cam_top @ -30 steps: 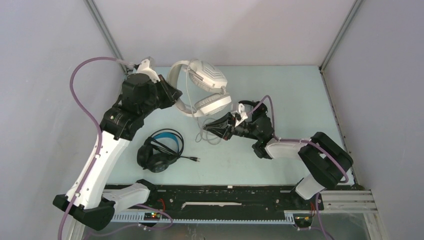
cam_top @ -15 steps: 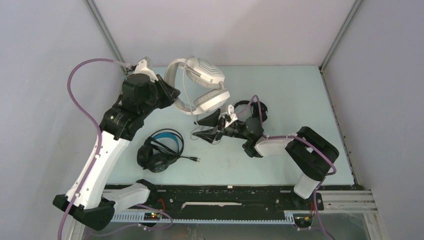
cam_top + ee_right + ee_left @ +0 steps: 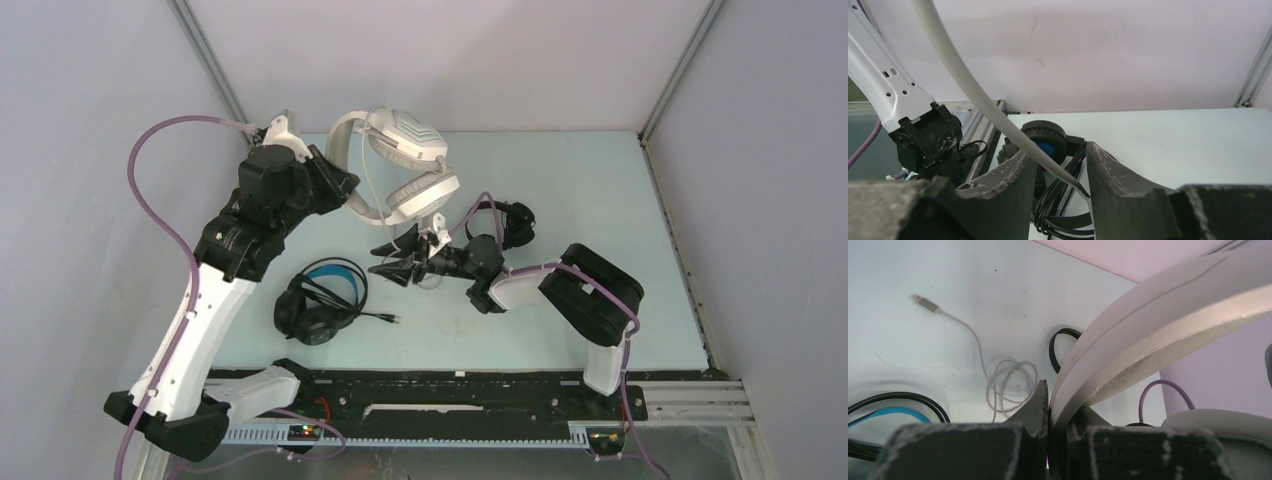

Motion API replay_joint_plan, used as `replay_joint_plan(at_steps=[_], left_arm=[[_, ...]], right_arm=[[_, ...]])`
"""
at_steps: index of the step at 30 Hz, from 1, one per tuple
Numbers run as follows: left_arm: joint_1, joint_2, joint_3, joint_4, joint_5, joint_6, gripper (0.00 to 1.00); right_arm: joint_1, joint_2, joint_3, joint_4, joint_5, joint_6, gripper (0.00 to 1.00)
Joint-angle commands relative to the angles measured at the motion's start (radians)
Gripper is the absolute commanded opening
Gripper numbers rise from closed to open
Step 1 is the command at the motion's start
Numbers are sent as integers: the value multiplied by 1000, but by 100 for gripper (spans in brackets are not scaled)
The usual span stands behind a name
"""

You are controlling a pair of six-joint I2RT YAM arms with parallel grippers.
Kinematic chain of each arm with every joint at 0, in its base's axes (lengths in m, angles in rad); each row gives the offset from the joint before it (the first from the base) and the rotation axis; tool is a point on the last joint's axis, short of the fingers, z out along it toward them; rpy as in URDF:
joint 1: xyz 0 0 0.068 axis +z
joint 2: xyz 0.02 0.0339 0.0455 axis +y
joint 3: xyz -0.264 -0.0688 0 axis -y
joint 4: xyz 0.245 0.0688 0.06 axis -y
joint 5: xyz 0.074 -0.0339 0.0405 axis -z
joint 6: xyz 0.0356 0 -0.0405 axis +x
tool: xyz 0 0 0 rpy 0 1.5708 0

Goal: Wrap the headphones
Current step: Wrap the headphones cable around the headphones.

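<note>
The bulky white headphones (image 3: 405, 165) hang above the back of the table, and my left gripper (image 3: 350, 197) is shut on their headband (image 3: 1158, 325). Their grey cable (image 3: 372, 180) drops to a loose coil (image 3: 1008, 385) on the table, its plug (image 3: 925, 302) lying apart. My right gripper (image 3: 392, 264) is held well above the table with its jaws apart. The cable (image 3: 973, 85) slants between them and touches the right finger (image 3: 1113, 175). The black headphones with a blue headband (image 3: 320, 298) lie wrapped at the front left. The small black headphones (image 3: 505, 222) lie behind the right arm.
The left arm's white link (image 3: 888, 90) rises at the table's left edge. Grey walls and metal corner posts (image 3: 210, 60) close in the table. A black rail (image 3: 430, 385) with cable ducts runs along the near edge.
My right gripper has opened and moved left through the air. The left arm has raised the white headphones slightly up and back.
</note>
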Motion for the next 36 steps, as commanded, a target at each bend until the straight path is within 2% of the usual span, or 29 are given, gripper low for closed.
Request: replay_joint_plan(at_steps=[1,6,8,11,16,21,24,27,30,36], left_arm=[[2,-38,74,111,28,-64,0],[3,-47,68,121,45,-78,0],[3,-53,65,128,61,-90,0],[3,-51,72,124,119,-110,0],[3,-83,64,135,181,-76,0],[17,-103,36,125,341,128,0],[23,-71,65,43,431,264,0],[27,-50,115,-65,309,334,0],[38,-60,119,-56,194,331,0],[55,-110,70,83,132,141,0]], right_arm=[[20,48,37,80,41,-3,42],[33,95,53,89,61,12,31],[31,108,56,96,70,21,21],[19,117,59,103,67,36,0],[-21,103,47,104,77,73,0],[-95,25,-39,102,105,99,0],[-153,-28,-93,99,92,130,0],[-198,-84,-141,77,80,126,0],[-226,-126,-167,34,80,116,0],[-224,-91,-177,41,73,131,0]])
